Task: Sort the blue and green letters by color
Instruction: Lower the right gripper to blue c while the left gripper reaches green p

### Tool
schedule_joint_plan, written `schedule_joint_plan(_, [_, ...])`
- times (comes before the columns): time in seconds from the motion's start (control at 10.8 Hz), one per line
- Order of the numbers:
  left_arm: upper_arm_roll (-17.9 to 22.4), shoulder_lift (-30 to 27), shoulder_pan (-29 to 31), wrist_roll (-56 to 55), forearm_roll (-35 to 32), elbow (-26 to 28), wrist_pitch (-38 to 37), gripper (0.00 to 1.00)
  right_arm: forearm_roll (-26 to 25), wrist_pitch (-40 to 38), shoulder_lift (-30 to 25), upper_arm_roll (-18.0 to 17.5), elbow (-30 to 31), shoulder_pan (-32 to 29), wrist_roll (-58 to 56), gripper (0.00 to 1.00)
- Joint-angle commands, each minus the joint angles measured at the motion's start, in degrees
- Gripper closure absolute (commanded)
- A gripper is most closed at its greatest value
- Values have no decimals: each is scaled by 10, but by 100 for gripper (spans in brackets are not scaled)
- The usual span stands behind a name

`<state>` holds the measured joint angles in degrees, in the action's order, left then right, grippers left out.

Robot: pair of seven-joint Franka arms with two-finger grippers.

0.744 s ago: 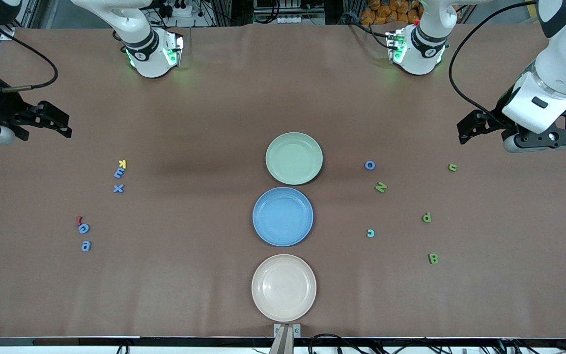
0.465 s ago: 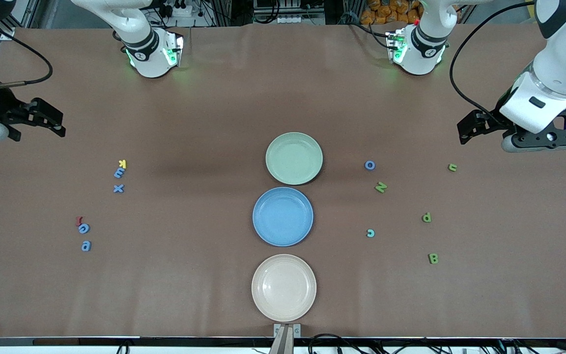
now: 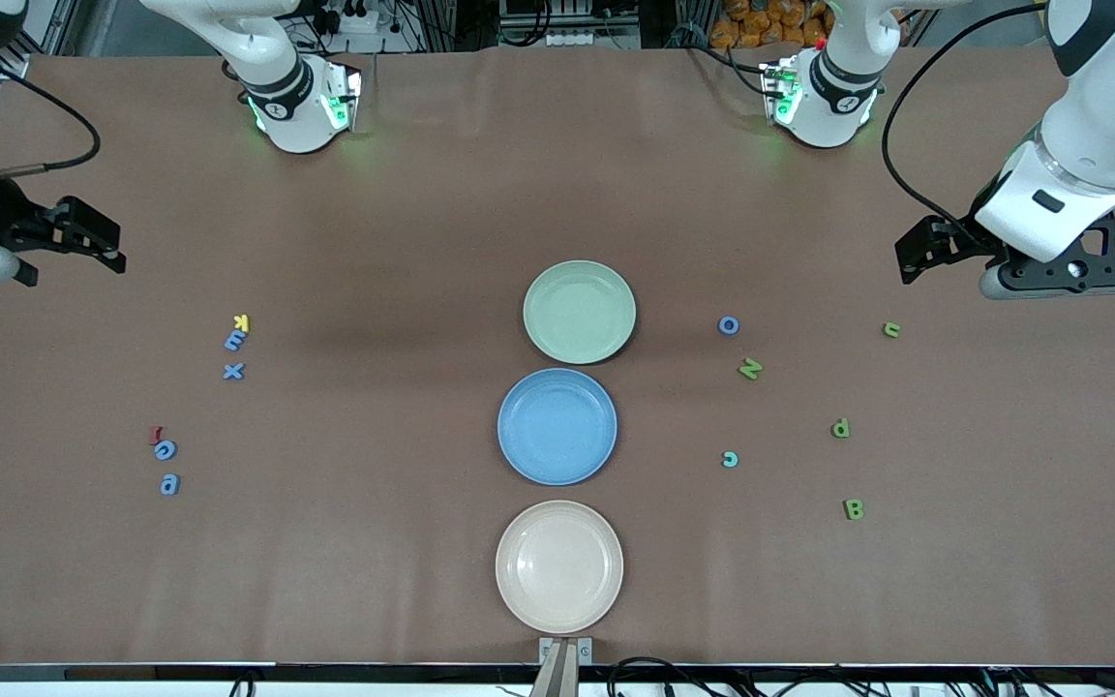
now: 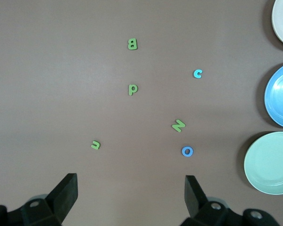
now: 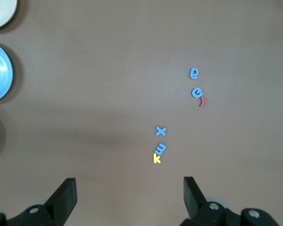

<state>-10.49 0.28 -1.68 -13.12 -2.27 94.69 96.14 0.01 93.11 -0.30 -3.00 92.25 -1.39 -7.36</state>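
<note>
Two Franka arms over a brown worktop [image 3: 422,194]. The left gripper [image 4: 131,197] hangs in the air over the left arm's end of the worktop, its jaws spread wide and holding nothing. Ahead of it lie the green letters: the green u [image 4: 95,144] nearest its fingers, then the green N [image 4: 178,125], the green p [image 4: 132,88] and, farthest out, the green B [image 4: 132,44]. Among them lie a blue O [image 4: 187,151], close beside the N, and a turquoise c [image 4: 197,73], farther out from the gripper.

The right gripper [image 5: 129,197] hangs over the right arm's end of the worktop, likewise spread wide and empty. Ahead of it a yellow K [image 5: 156,158] lies nearest, touching the blue E [image 5: 161,149]; the blue X [image 5: 161,131] lies just past them. Farther out from this gripper two more rounded blue letters lie close together, one [image 5: 196,92] touching a dark red I [image 5: 203,101], the other [image 5: 194,73] just past it.

Between the two grippers, along the worktop's midline, three plates stand in a row: a green plate [image 3: 579,312], a blue plate [image 3: 557,426] and a beige plate [image 3: 558,566], each edge nearly meeting the next. No letter lies on any plate.
</note>
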Motion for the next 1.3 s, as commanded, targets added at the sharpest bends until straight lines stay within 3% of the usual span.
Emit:
schedule_joint_plan(0.0, [-2,9,1,11,-15,1,7,0,6,-6,32,-3,-12,-8,-8,0])
schedule_joint_plan(0.37, [-1,52,5,0,-6,-6,25,0,-4,5,75,-3,-2,-9,-10,0])
schedule_joint_plan(0.65, [5,116,17,0,8,-8,68,0,-4,107,93,-3,72,-42,-11,0])
schedule_joint_plan(0.74, [6,146,18,3,4,-33,69,0,-15,143,112,-3,82,-43,-15,0])
schedule_joint_plan(0.93, [6,210,17,0,2,-68,76,0,-79,208,163,-2,68,-47,-73,0])
schedule_joint_plan(1.21, [6,266,22,1,-27,-58,156,0,-57,220,269,-3,6,-65,-112,0])
